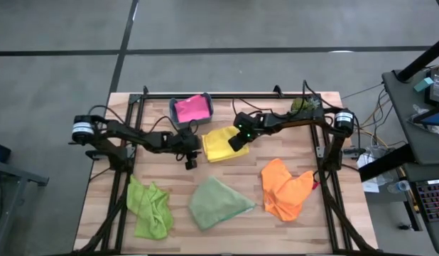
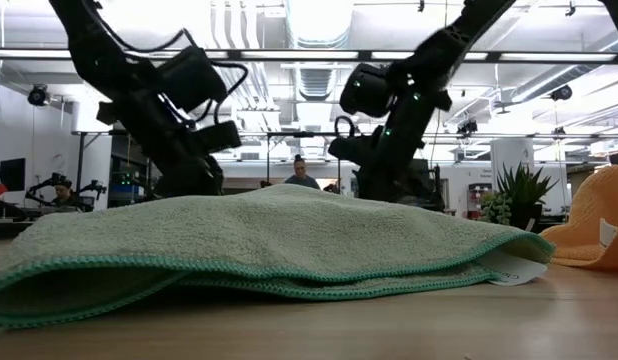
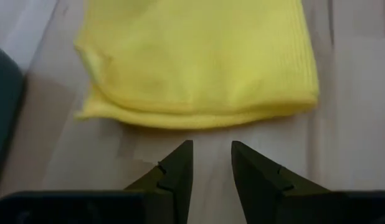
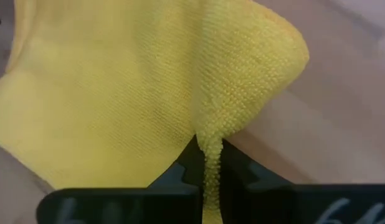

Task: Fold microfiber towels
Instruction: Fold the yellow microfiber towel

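Nearest to the low camera lies the pale sage green microfiber towel (image 2: pixel 259 240), spread loosely on the wooden slatted table (image 1: pixel 226 235); in the high view it sits at about 6 o'clock of the table. The crumpled lime green microfiber towel (image 1: pixel 149 206) lies at 8 o'clock, and the bunched orange microfiber towel (image 1: pixel 285 188) lies at 4 o'clock. The folded pink microfiber towel (image 1: pixel 191 109) rests inside the small dark bin (image 1: pixel 172 107) at about 11 o'clock. The soft yellow microfiber towel (image 1: pixel 218 144) lies near the middle of the table, at 12 o'clock from the sage one. The right gripper (image 4: pixel 208 171) is at the towel's 2 o'clock corner, and its fingers are pressed together on a pinched fold of the yellow cloth, which rises between them. The left gripper (image 3: pixel 211 163) is low over the wood just beside the towel's 9 o'clock edge; its fingers stand a little apart and hold nothing.
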`<state>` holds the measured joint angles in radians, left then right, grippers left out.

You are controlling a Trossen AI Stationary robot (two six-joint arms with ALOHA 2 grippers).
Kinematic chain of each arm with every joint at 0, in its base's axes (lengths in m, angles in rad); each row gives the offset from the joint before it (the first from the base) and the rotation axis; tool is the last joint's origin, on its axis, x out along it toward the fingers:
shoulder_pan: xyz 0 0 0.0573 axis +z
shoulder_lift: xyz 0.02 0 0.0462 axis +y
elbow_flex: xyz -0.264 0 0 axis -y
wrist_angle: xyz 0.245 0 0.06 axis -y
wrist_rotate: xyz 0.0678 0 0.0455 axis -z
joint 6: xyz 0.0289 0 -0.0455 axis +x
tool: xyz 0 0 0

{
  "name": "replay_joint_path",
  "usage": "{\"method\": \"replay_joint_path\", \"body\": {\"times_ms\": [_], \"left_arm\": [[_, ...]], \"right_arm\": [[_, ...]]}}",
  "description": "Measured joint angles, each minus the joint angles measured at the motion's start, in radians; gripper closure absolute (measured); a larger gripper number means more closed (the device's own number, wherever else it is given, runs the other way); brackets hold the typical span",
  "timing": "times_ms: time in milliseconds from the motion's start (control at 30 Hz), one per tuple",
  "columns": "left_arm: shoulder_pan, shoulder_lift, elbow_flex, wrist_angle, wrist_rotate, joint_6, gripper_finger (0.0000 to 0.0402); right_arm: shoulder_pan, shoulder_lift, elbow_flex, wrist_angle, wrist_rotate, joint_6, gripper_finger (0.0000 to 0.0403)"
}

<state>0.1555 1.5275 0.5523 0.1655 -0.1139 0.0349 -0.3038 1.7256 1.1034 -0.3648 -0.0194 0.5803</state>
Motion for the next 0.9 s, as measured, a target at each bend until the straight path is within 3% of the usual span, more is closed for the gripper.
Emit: {"method": "replay_joint_path", "body": {"times_ms": [133, 333, 900], "left_arm": [[0.002, 0.075, 0.005, 0.082, -0.001, 0.008, 0.0307], [0.002, 0.175, 0.014, 0.266, 0.001, 0.008, 0.0307], [0.001, 0.196, 0.026, 0.292, 0.027, 0.005, 0.0307]], "right_arm": [[0.0, 0.0, 0.069, -0.12, 0.035, -0.015, 0.039], [0.003, 0.011, 0.133, -0.148, 0.039, -0.018, 0.039], [0.055, 0.011, 0.2, -0.099, 0.046, 0.058, 0.039]]}}
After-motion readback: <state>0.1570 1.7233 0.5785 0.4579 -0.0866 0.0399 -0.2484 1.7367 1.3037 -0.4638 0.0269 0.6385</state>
